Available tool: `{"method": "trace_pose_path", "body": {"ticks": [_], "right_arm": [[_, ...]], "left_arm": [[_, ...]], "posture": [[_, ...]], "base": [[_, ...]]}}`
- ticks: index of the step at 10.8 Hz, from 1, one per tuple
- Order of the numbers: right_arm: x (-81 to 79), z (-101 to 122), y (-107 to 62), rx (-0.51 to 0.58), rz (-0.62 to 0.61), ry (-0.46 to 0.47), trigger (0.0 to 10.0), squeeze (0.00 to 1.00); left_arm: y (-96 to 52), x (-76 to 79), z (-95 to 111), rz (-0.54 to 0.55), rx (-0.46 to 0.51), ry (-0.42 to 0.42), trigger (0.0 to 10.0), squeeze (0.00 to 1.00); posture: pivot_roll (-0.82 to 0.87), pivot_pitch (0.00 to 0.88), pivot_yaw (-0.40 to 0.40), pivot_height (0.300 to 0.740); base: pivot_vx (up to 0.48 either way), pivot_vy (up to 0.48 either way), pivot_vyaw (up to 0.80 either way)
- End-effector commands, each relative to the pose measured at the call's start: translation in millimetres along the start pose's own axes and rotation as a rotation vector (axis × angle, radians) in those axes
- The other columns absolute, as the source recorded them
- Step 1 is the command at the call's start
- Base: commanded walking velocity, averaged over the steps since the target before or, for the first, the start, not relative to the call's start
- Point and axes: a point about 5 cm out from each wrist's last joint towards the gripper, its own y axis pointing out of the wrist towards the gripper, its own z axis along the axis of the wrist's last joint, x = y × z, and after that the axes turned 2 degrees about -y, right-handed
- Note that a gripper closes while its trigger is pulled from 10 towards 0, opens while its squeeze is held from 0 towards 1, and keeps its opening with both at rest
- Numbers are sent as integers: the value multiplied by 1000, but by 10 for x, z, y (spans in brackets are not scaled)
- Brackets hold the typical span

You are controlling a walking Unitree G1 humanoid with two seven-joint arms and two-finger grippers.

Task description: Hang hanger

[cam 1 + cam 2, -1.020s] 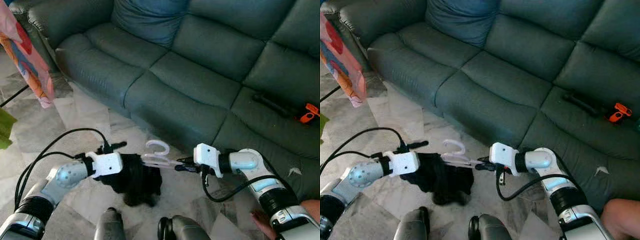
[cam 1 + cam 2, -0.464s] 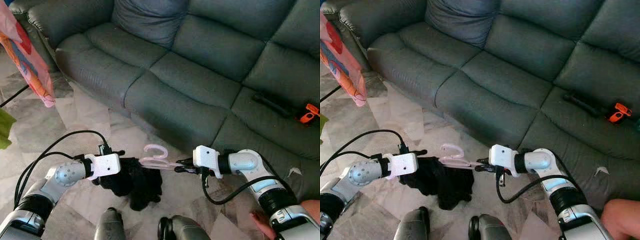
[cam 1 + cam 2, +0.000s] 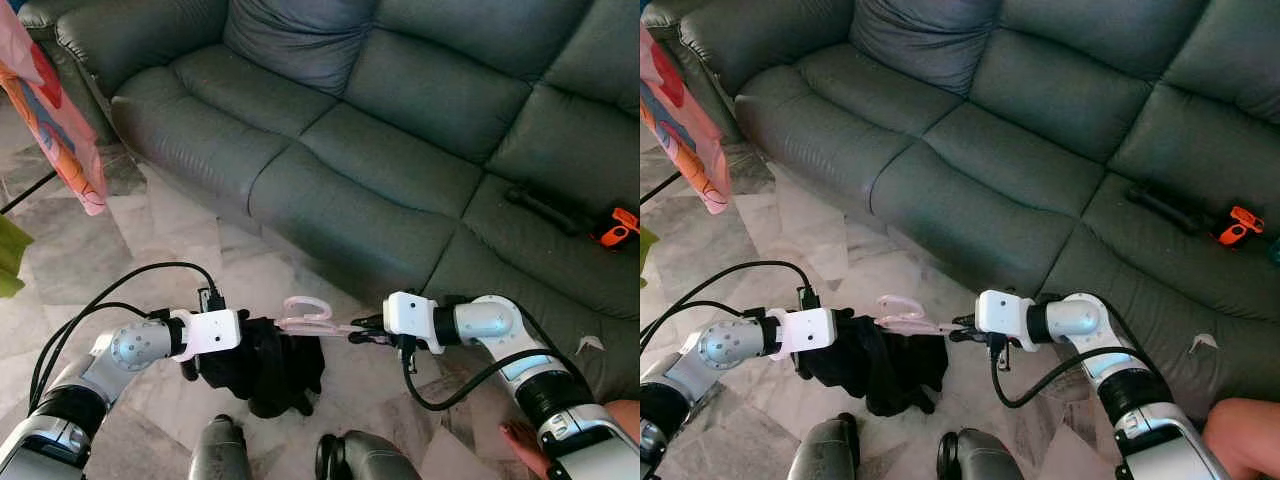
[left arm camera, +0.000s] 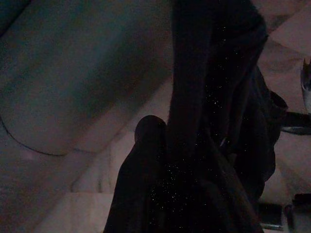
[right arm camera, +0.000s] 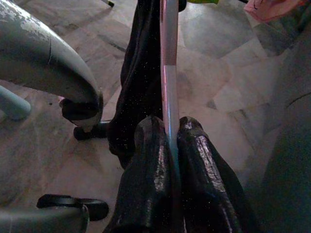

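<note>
three seat cushions of a dark green sofa span the far side of the scene, with a marble tile floor in front of it. on the sofa's right-hand seat, near its right edge, lie a black object and an orange-and-black tool. a pink patterned cloth hangs at the far left edge of the floor.

above the floor, just before the sofa's front edge, both arms hold one load between them. a black garment droops from the left gripper, whose fingers are buried in the fabric, so whether they are clenched cannot be told. the pale pink hanger lies roughly level between the two arms, its hook pointing toward the sofa, one end running into the garment. the right gripper has its fingers clenched on the hanger's thin bar, near its end.

risks, as i judge them: the pinch sits far out on a slim bar, so the hanger could twist or slip as it is raised; the garment looks bunched rather than seated, so it may slide off; no rail is in view, so a blind turn could snag the trailing cables.
</note>
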Motion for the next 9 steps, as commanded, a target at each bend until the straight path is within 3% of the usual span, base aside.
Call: {"method": "trace_pose_path", "body": {"ticks": [1, 5, 6, 8, 9], "right_arm": [[8, 12, -8, 7, 6, -25, 10000, 0], [33, -6, -15, -2, 4, -16, 10000, 0], [44, -7, -27, -1, 7, -4, 10000, 1000], [146, -11, -171, -68, 60, -26, 10000, 1000], [269, 16, -292, -105, 47, -42, 10000, 1000]], "left_arm": [[-18, -47, -27, 2, -24, -8, 0, 0], [5, -103, -25, 58, -29, -14, 0, 0], [2, -115, -33, 73, -34, -15, 0, 0], [-7, -130, -62, 118, -38, -59, 0, 0], [-11, -114, -104, 145, -43, -135, 0, 0]], "posture": [[19, 149, -85, 740], [16, 146, -86, 740], [15, 146, -87, 740], [16, 147, -87, 740], [17, 147, -83, 740]], "base": [[0, 0, 0], [0, 0, 0], [0, 0, 0], [0, 0, 0], [0, 0, 0]]}}
